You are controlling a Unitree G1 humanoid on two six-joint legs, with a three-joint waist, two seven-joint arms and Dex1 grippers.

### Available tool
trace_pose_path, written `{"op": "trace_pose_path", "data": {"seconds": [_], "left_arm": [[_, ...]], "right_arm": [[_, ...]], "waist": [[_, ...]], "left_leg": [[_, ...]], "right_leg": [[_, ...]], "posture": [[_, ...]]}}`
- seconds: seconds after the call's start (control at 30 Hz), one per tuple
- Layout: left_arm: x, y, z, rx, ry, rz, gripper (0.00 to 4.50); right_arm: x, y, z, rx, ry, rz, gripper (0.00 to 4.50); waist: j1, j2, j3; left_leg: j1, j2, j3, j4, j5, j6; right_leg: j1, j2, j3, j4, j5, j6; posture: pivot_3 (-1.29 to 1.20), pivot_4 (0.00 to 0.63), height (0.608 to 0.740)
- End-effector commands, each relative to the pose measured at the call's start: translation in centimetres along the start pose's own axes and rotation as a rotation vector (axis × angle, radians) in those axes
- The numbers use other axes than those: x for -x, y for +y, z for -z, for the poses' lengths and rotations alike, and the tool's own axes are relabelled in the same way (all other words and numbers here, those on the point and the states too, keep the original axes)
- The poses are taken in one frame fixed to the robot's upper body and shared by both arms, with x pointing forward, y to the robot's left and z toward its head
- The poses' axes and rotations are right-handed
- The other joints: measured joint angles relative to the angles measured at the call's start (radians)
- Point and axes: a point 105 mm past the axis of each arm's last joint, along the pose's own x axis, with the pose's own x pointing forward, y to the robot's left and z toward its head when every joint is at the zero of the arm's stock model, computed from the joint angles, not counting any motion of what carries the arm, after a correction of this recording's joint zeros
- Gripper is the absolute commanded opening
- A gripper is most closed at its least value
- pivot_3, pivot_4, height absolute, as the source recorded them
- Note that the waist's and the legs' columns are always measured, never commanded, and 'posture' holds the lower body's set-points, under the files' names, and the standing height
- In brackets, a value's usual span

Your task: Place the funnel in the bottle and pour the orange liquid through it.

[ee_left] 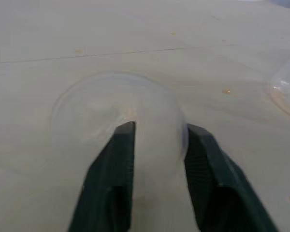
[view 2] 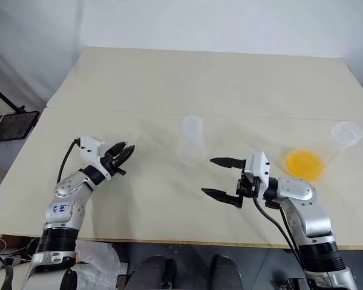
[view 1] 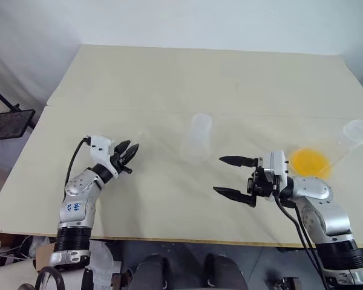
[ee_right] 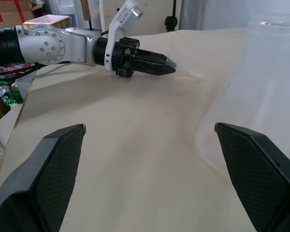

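Left wrist view shows the left gripper (ee_left: 154, 133) narrowed in front of the funnel (ee_left: 116, 108) on the table (view 1: 169, 78), right gripper (view 1: 233, 176) wide open and empty: pickup step; next, carry it to the bottle (view 1: 198, 139).

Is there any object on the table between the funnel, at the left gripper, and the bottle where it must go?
Nothing visible: the table between the funnel at the left gripper and the bottle is bare.
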Motion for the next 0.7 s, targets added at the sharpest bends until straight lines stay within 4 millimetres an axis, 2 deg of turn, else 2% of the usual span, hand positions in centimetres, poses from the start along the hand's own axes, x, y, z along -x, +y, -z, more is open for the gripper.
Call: {"op": "trace_pose_path", "data": {"seconds": [0.03, 0.07, 0.1, 0.23, 0.43, 0.53, 0.6, 0.7], "left_arm": [[0.4, 0.3, -1.1, -0.031, -0.037, -0.005, 0.45], [0.5, 0.3, -1.2, -0.032, -0.038, -0.006, 0.14], [0.6, 0.5, -1.4, -0.037, -0.047, -0.008, 0.04], [1.1, 0.5, -3.2, -0.062, -0.11, 0.032, 0.04], [0.8, -1.4, -9.2, -0.337, -0.177, 0.255, 0.04], [-0.5, -3.2, -13.7, -0.578, -0.187, 0.453, 0.04], [-0.9, -3.6, -14.6, -0.693, -0.144, 0.538, 0.04], [-1.8, -4.1, -16.1, -0.75, -0.13, 0.611, 0.04]], "right_arm": [[0.0, 0.2, -1.0, 0.031, -0.031, -0.007, 4.5], [0.0, 0.2, -1.0, 0.031, -0.03, -0.006, 4.5], [0.1, 0.2, -1.0, 0.032, -0.028, -0.002, 4.5], [0.7, 0.1, -1.0, 0.035, -0.025, 0.032, 4.5], [2.5, -0.6, -1.3, 0.023, -0.037, 0.161, 4.5], [4.2, -1.3, -1.7, -0.001, -0.081, 0.309, 4.5], [5.1, -1.6, -1.8, -0.009, -0.107, 0.385, 4.5], [6.4, -2.2, -2.0, -0.015, -0.149, 0.497, 4.5]], "waist": [[0.0, 0.0, 0.0], [-0.001, 0.0, 0.0], [0.0, 0.0, 0.0], [0.0, 0.0, 0.0], [0.004, 0.0, 0.0], [0.009, -0.001, 0.0], [0.002, 0.0, 0.0], [-0.004, 0.002, -0.001]], "left_leg": [[0.0, 0.0, 0.0, 0.0, 0.0, 0.0], [0.0, 0.0, 0.0, 0.0, 0.0, 0.0], [0.0, 0.0, 0.0, 0.0, 0.0, 0.0], [0.0, 0.0, 0.0, 0.0, 0.0, 0.0], [0.0, 0.0, 0.0, 0.0, 0.0, 0.0], [-0.001, 0.0, -0.001, 0.0, 0.0, 0.0], [-0.001, -0.003, -0.001, 0.0, 0.0, 0.0], [0.001, -0.004, 0.002, -0.002, 0.0, 0.0]], "right_leg": [[0.0, 0.0, 0.0, 0.0, 0.0, 0.0], [0.0, 0.0, 0.0, 0.0, 0.0, 0.0], [0.0, 0.0, 0.0, 0.0, 0.0, 0.0], [0.0, 0.0, 0.0, 0.0, 0.0, 0.0], [0.0, 0.0, 0.0, 0.0, 0.0, 0.0], [0.0, 0.0, -0.001, 0.0, 0.0, 0.0], [0.0, 0.0, -0.001, 0.0, 0.0, 0.0], [0.0, 0.001, 0.0, -0.001, 0.0, 0.0]], "posture": [[0.0, 0.15, 0.74], [0.0, 0.15, 0.74], [0.0, 0.15, 0.74], [0.0, 0.15, 0.74], [0.0, 0.15, 0.74], [0.0, 0.15, 0.74], [0.0, 0.15, 0.74], [0.0, 0.15, 0.74]]}}
